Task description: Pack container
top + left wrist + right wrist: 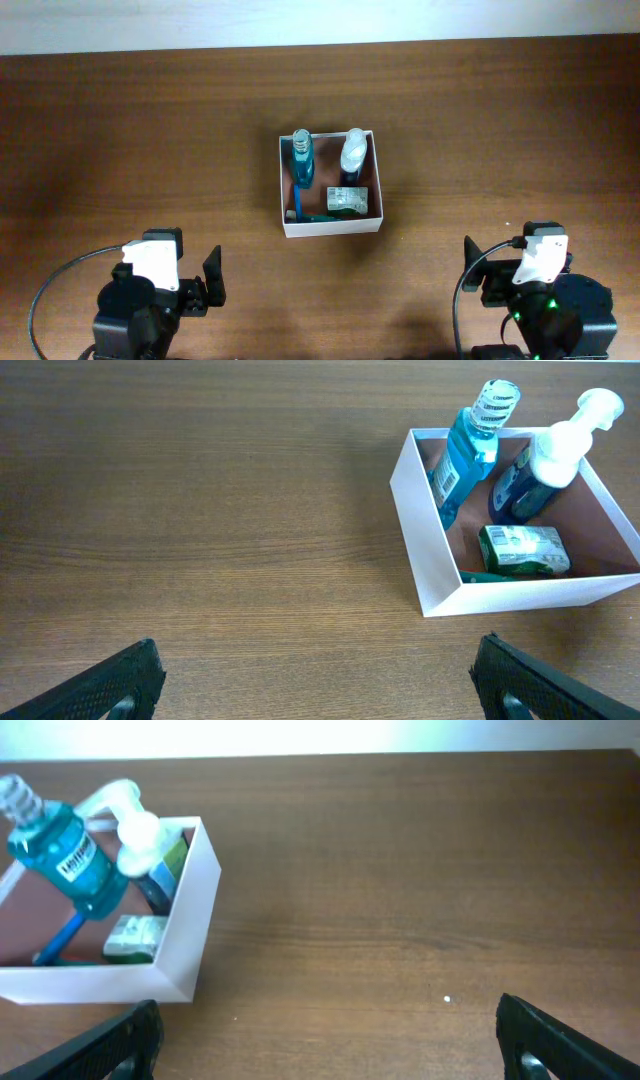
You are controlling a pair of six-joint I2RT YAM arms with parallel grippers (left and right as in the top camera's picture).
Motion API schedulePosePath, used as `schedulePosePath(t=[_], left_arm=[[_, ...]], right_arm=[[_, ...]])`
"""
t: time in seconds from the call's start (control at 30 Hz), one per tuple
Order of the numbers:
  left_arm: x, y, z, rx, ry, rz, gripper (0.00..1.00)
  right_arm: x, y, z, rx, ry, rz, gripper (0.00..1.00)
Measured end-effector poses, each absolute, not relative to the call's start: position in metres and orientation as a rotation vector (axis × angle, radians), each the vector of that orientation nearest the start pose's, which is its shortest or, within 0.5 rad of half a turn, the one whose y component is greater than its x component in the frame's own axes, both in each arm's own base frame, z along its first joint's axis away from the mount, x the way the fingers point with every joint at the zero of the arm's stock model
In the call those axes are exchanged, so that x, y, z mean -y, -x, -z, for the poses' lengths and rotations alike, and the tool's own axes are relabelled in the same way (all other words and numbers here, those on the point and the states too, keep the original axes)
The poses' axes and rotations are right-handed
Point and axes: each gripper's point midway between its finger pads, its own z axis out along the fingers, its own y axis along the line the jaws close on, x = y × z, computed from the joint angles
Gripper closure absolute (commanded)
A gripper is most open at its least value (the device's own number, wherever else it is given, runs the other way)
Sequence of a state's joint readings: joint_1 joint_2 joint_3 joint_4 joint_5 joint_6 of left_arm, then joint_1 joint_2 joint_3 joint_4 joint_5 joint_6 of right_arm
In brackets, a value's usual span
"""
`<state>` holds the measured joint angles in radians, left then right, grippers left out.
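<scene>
Container (331, 228), square w/ thin white walls and reddish-brown floor, sits ahead-right of left gripper (214, 278) and ahead-left of right gripper (474, 265), well apart from both. Both grippers spread wide, holding nothing. Inside: translucent blue bottle (302, 158) and white-pump bottle (352, 155) at far wall, boxy green-white packet (347, 200) nearer.

Light was even and fairly bright; the far edge of the table (400, 870) washed out to white glare in the right wrist view, the overhead view darkened toward its left side, and the container (330, 228) threw only a faint, soft shadow.
</scene>
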<state>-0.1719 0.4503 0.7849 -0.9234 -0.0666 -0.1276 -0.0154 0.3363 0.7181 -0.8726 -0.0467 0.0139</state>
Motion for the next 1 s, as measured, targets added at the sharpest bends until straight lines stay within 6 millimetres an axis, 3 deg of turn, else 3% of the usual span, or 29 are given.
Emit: schedulePosePath(t=[0.33,0.67,0.77,0.87,1.0], left_arm=[[0.023,-0.197,-0.228,-2.164,-0.010,0.101,0.00],[0.023,-0.197,-0.228,-2.164,-0.010,0.101,0.00],[0.023,-0.197,-0.228,-2.163,-0.010,0.101,0.00],[0.023,-0.197,-0.228,-2.164,-0.010,0.101,0.00],[0.023,-0.197,-0.228,-2.164,-0.010,0.100,0.00]], right_arm=[[-0.015,-0.210,-0.215,-1.760,0.123,-0.030,0.01],[-0.023,-0.238,-0.218,-1.489,0.168,-0.023,0.01],[-0.023,-0.243,-0.196,-1.511,0.171,-0.020,0.02],[-0.022,-0.245,-0.162,-1.624,0.176,-0.019,0.01],[-0.019,-0.246,-0.159,-1.633,0.168,-0.004,0.01]])
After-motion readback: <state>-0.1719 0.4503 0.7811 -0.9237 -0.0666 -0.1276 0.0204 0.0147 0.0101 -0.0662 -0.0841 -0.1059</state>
